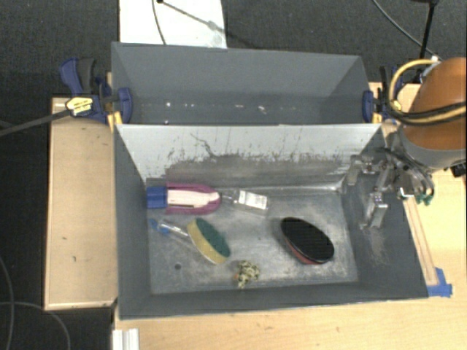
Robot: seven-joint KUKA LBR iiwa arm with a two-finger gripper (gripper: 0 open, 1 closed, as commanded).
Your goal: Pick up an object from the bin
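Note:
My gripper (367, 199) hangs over the bin's right wall, above the slope and clear of the floor. It is open, with nothing between its fingers. The nearest thing is a black oval brush with a red rim (308, 240), lying flat on the floor down and to the left of the gripper, apart from it. A small clear bottle (249, 200) lies further left near the back wall.
At the left of the floor lie a pink and white object with a blue end (182, 198), a yellow and green oval sponge (209, 240) and a thin clear tube with a blue tip (168, 229). A small crumpled greenish lump (246, 272) sits by the front wall.

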